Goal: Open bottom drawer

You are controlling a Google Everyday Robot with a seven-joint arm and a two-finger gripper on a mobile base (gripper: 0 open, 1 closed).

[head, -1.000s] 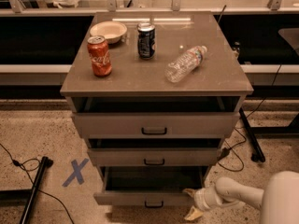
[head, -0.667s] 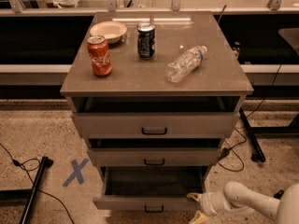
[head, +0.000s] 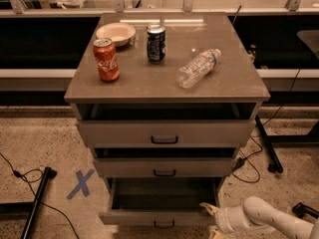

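The bottom drawer (head: 149,217) is the lowest of three grey drawers in the cabinet. It stands pulled out, its dark inside showing, with the small black handle (head: 164,225) at the frame's lower edge. My gripper (head: 211,219) is at the drawer front's right corner, on the white arm (head: 264,217) that comes in from the lower right. Its fingers are apart: one fingertip (head: 207,207) lies by the drawer's top edge, the other is lower, at the frame's edge. It holds nothing that I can see.
The top drawer (head: 164,132) and middle drawer (head: 164,167) are each slightly out. On the cabinet top stand a red cola can (head: 106,59), a dark can (head: 156,44), a bowl (head: 115,33) and a lying plastic bottle (head: 198,67). Cables (head: 259,156), a black stand leg (head: 36,198) and a blue tape X (head: 80,183) are on the floor.
The bottom drawer has slid out a little further toward the camera. My gripper and arm have moved back with its right corner.
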